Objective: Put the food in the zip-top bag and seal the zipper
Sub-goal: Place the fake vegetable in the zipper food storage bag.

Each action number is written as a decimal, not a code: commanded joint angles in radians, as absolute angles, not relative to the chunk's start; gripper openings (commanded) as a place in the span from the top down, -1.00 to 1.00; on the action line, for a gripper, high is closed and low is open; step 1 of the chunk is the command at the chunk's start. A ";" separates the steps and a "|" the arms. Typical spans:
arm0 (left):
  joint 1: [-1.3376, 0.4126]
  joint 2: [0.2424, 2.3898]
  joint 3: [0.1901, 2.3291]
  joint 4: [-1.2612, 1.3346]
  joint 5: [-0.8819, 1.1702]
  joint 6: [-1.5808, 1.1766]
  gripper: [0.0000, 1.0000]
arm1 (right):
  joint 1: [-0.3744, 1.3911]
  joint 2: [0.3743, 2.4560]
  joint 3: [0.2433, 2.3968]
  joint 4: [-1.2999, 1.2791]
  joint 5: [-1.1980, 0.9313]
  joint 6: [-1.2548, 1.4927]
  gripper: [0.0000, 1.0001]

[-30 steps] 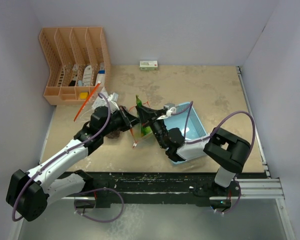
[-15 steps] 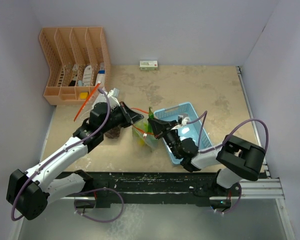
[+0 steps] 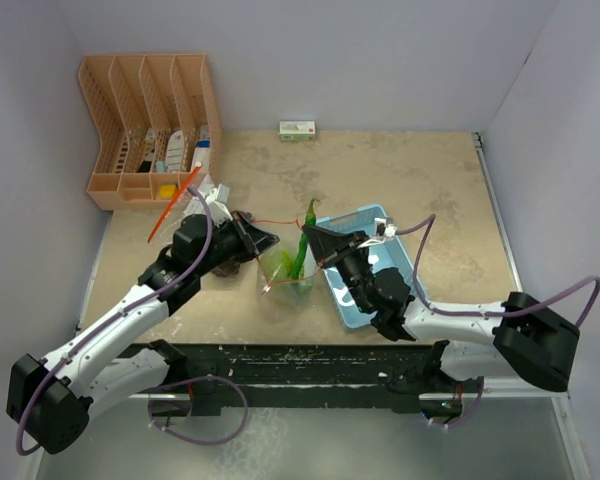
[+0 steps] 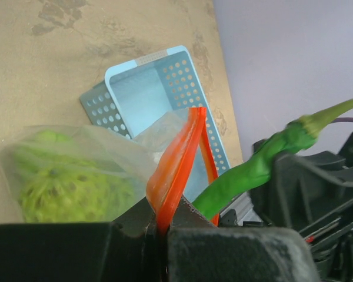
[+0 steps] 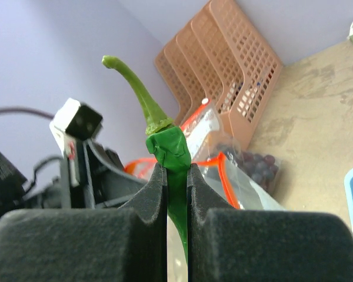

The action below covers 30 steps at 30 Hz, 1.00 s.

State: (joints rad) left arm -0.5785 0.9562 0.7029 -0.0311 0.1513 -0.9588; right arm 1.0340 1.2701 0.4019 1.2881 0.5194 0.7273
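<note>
My left gripper (image 3: 264,240) is shut on the orange-red zipper edge (image 4: 179,153) of the clear zip-top bag (image 3: 285,272) and holds its mouth up. A bumpy lime-green fruit (image 4: 65,188) lies inside the bag. My right gripper (image 3: 317,240) is shut on the long green vegetable (image 3: 302,250), which stands upright. Its stem points up and its lower end is in the bag's mouth. It also shows in the right wrist view (image 5: 167,144). The dark grape bunch (image 3: 226,266) lies on the table by my left arm. The banana is out of view.
The light-blue basket (image 3: 365,214) lies under my right arm, right of the bag. An orange desk organizer (image 3: 150,120) stands at the back left, with an orange strip (image 3: 175,203) in front of it. A small white box (image 3: 297,130) sits by the back wall.
My right gripper has shifted right with the green vegetable and brought it upright over the bag. The right arm has stretched out to the right. The bag now hangs more open.
</note>
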 commanded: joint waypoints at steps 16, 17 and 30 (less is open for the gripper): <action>-0.578 0.958 0.687 0.080 0.170 -0.980 1.00 | 1.043 1.529 0.463 1.427 0.435 0.781 1.00; -0.578 0.960 0.693 0.079 0.167 -0.977 1.00 | 1.044 1.525 0.466 1.419 0.403 0.744 1.00; -0.577 1.024 0.762 0.083 0.159 -0.937 1.00 | 1.046 1.153 0.566 0.778 0.372 0.453 -0.41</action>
